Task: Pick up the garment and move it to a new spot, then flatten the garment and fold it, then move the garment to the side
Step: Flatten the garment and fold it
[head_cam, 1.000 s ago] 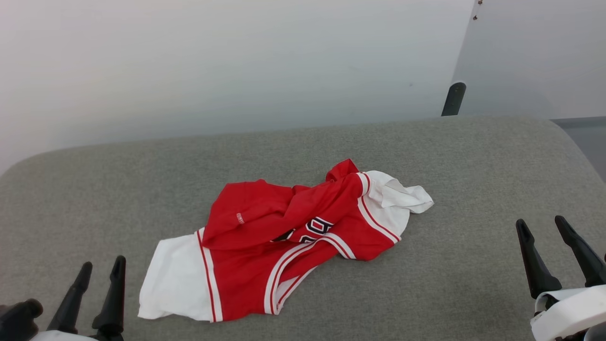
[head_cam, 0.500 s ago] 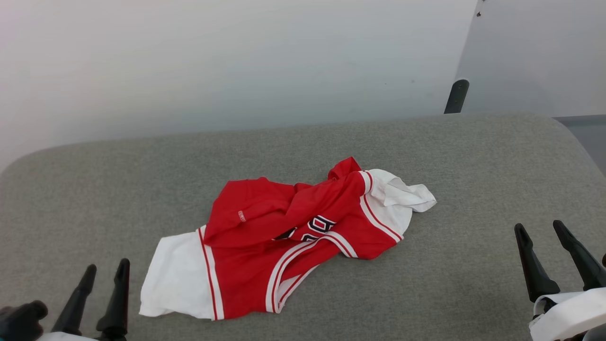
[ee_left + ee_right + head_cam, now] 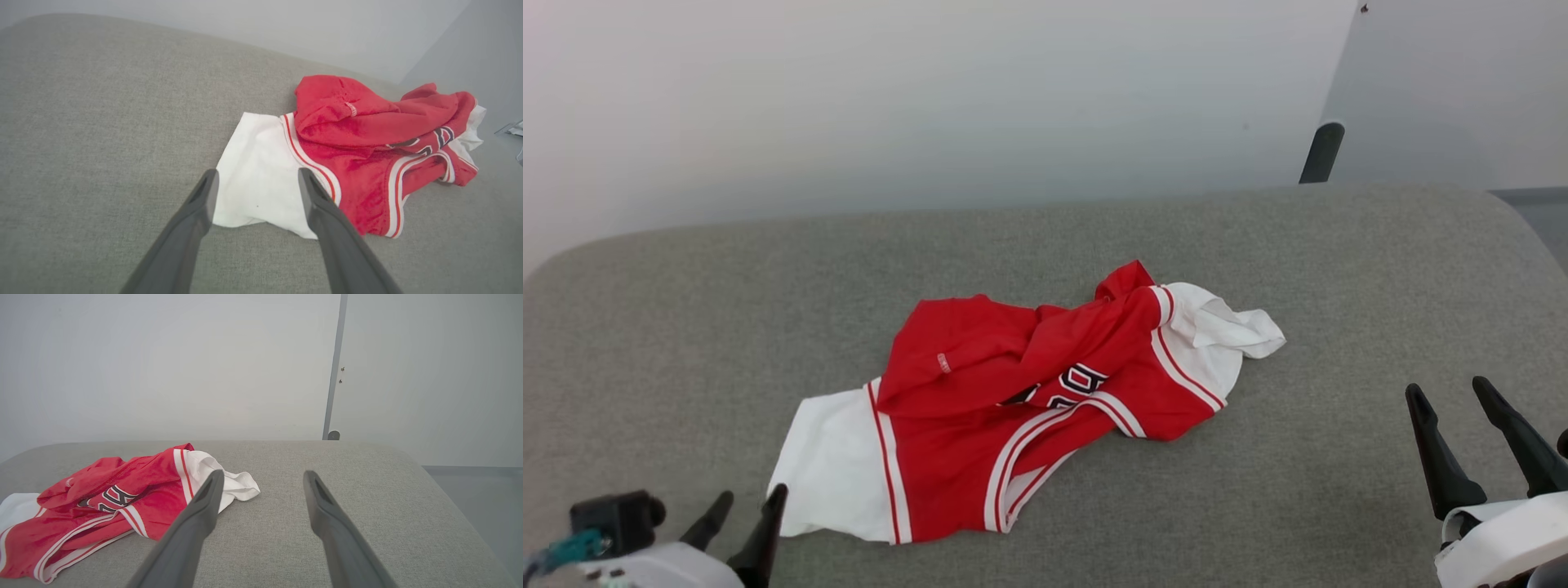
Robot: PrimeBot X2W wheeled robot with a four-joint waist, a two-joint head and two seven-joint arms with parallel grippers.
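Note:
The garment (image 3: pixel 1013 400) is a red jersey with white sleeve panels and red-and-white trim, lying crumpled in the middle of the grey padded surface (image 3: pixel 686 327); part of a black number shows among its folds. My left gripper (image 3: pixel 750 506) is open at the lower left, just short of the near white sleeve. In the left wrist view that white sleeve (image 3: pixel 257 192) lies between and beyond the spread fingers of the left gripper (image 3: pixel 256 176). My right gripper (image 3: pixel 1450 394) is open at the lower right, well clear of the cloth. In the right wrist view the garment (image 3: pixel 102 502) lies to the left of the right gripper (image 3: pixel 263 475).
A pale wall rises behind the padded surface. A dark post (image 3: pixel 1321 153) stands past its far right corner, where the surface rounds off toward the floor (image 3: pixel 1543 212).
My left gripper has moved down, toward the near white sleeve. The head camera has shifted a little, so the whole scene sits slightly differently. The right gripper and the garment have stayed put.

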